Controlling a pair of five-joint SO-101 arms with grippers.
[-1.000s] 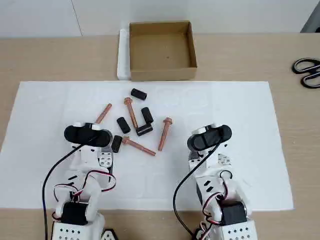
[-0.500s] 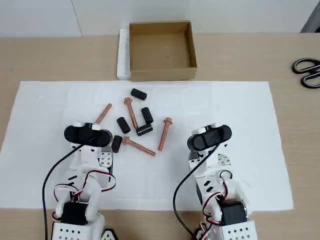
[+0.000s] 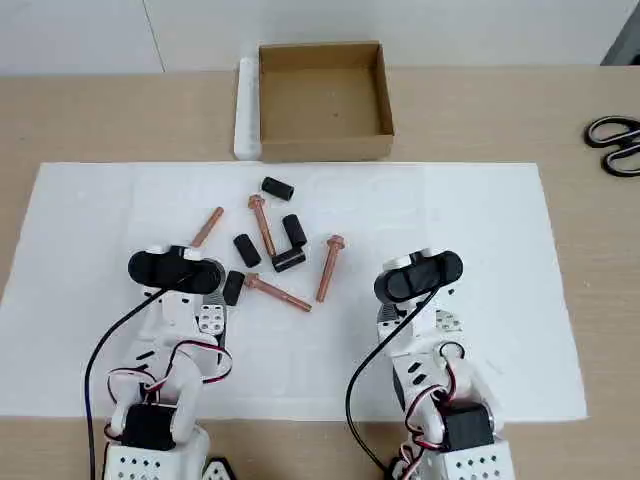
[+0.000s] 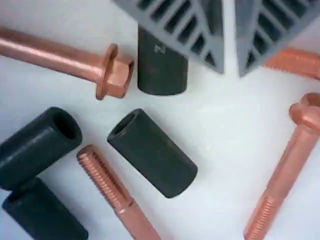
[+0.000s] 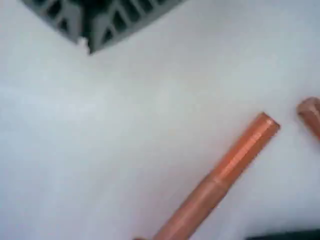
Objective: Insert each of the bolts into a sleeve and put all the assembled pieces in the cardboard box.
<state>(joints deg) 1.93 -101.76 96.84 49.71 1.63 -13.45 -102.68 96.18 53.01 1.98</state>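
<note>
The open cardboard box [image 3: 325, 100] stands at the table's far edge. Several copper bolts [image 3: 330, 268] and black sleeves [image 3: 277, 188] lie loose on the white sheet [image 3: 480, 220] between the box and the arms. The left arm [image 3: 175, 270] is near a sleeve [image 3: 233, 287]. My left gripper [image 4: 231, 72] hovers just above the pile, over a sleeve [image 4: 162, 67], with only a thin slit between its grey fingers [image 4: 175, 25] and nothing held. My right gripper [image 5: 87, 37] is shut and empty above bare sheet, apart from a bolt [image 5: 220, 175]. The right arm [image 3: 418, 275] is right of that bolt.
A white bar [image 3: 247, 108] lies against the box's left wall. Scissors [image 3: 615, 143] rest at the table's right edge. More sleeves [image 4: 152, 152] and bolts [image 4: 287, 165] crowd the sheet under the left wrist. The sheet's right half is bare.
</note>
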